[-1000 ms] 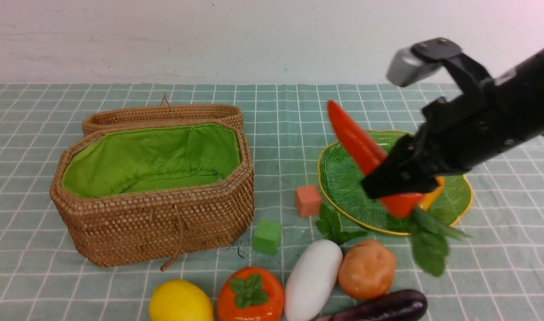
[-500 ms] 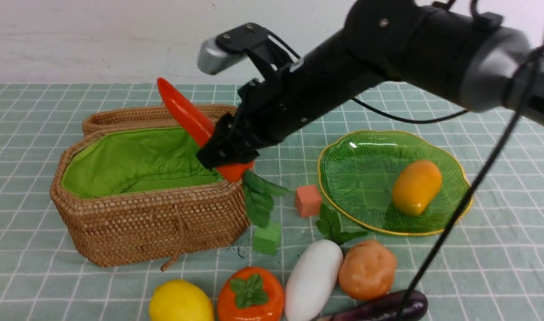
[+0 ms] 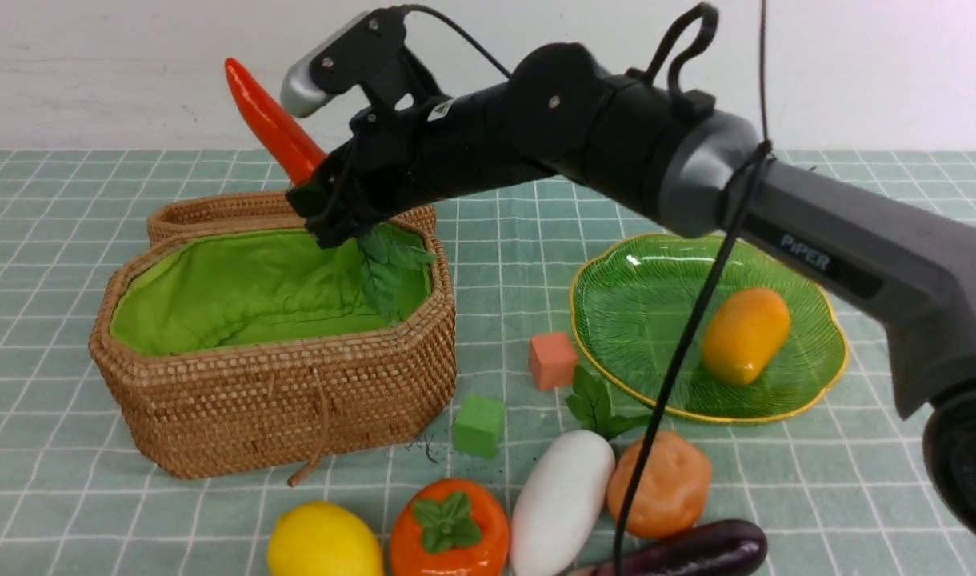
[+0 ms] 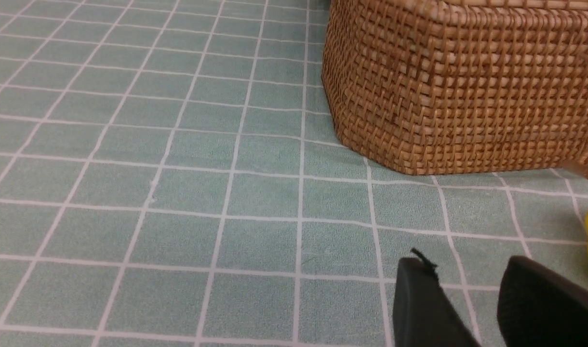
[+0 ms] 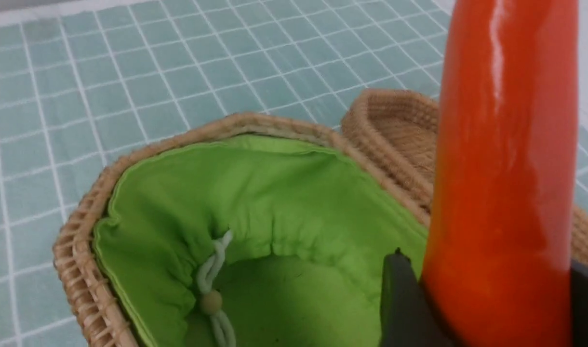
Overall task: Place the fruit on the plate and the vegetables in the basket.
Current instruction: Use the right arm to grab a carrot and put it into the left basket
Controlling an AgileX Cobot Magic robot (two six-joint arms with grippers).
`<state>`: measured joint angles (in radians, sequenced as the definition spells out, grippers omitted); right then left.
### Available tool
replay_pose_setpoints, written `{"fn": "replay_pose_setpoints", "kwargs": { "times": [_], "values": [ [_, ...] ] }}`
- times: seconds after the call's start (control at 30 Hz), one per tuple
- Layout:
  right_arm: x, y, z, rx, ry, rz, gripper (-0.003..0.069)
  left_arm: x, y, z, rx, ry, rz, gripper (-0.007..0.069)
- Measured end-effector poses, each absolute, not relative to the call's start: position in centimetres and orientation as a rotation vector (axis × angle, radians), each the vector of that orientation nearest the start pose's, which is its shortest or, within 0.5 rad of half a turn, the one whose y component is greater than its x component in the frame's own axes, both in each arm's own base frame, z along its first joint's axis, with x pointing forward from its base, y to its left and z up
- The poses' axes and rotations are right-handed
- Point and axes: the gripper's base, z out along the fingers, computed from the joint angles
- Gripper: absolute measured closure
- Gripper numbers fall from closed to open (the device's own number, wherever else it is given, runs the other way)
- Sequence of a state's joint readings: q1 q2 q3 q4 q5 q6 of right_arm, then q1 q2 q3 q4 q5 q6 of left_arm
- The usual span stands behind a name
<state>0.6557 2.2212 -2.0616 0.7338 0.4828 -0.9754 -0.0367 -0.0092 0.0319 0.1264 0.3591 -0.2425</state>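
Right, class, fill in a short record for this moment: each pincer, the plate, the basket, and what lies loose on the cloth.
right pincer: shut on the carrot, held over the open basket, leaves hanging over its opening
left pincer: open, holding nothing, low over the cloth beside the basket
plate: mango only
basket: lid back, no vegetable seen inside
loose fruit: lemon, orange fruit
loose vegetables: radish, potato, eggplant
other: salmon cube, green cube
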Motion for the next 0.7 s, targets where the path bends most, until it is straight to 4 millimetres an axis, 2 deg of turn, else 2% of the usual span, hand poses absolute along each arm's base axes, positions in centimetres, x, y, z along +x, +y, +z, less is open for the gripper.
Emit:
{"fn": "replay_pose_setpoints", "kwargs": {
  "times": [0.2,0.33,0.4,0.47,0.57,0.67,0.7],
  "values": [
    [40.0,36.2,26.2,-1.186,1.733,0.557,0.0317,5.3,0.2,17.1,-0.112,1.860,-0.070,0.0386],
    [40.0,36.2,25.9,-1.172,1.763,0.580,0.0303,5.3,0.2,17.1,-0.112,1.860,-0.070,0.0386],
    [40.0,36.2,25.9,-1.157,1.776,0.590,0.0249,5.3,0.2,17.1,-0.112,1.860,-0.070,0.0386],
    [39.9,36.1,25.8,-1.151,1.799,0.607,0.0142,5.3,0.2,17.1,-0.112,1.860,-0.070,0.0386],
    [39.6,35.9,26.3,-1.166,1.817,0.616,0.0028,5.3,0.2,17.1,-0.112,1.860,-0.070,0.0386],
    [39.1,35.2,27.7,-1.193,1.834,0.605,-0.0015,5.3,0.2,17.1,-0.112,1.860,-0.070,0.0386],
    [38.7,34.6,28.9,-1.204,1.844,0.603,-0.0017,5.3,0.2,17.1,-0.112,1.860,-0.070,0.0386]
  ]
}}
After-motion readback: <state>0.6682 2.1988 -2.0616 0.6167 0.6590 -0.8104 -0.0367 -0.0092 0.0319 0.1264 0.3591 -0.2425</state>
